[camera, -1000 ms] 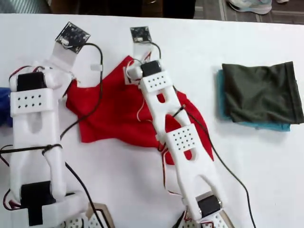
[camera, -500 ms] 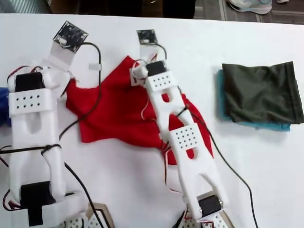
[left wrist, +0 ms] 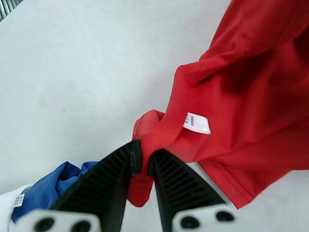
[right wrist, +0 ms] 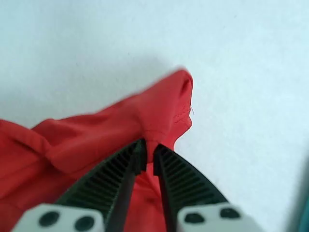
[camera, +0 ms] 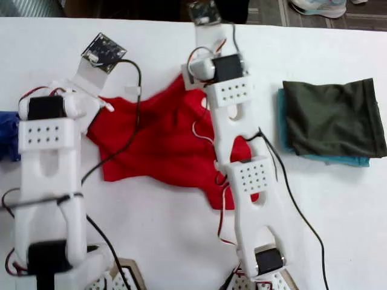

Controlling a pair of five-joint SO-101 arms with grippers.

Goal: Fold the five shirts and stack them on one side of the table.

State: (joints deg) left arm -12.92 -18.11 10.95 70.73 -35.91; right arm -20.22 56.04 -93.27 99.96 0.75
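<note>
White table from above. Across its middle, a rumpled red shirt, stretched between two arms. Well apart on the right arm's side, a folded dark green shirt atop a folded teal shirt. At the left arm's edge, a crumpled blue shirt. Left gripper clamped on a red corner beside the label; right gripper pinching the far red corner.

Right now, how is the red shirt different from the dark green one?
The red shirt lies rumpled and unfolded; the dark green shirt is folded flat. The left gripper and right gripper pinch the red shirt; neither touches the dark green shirt. Both are on the white table.
</note>
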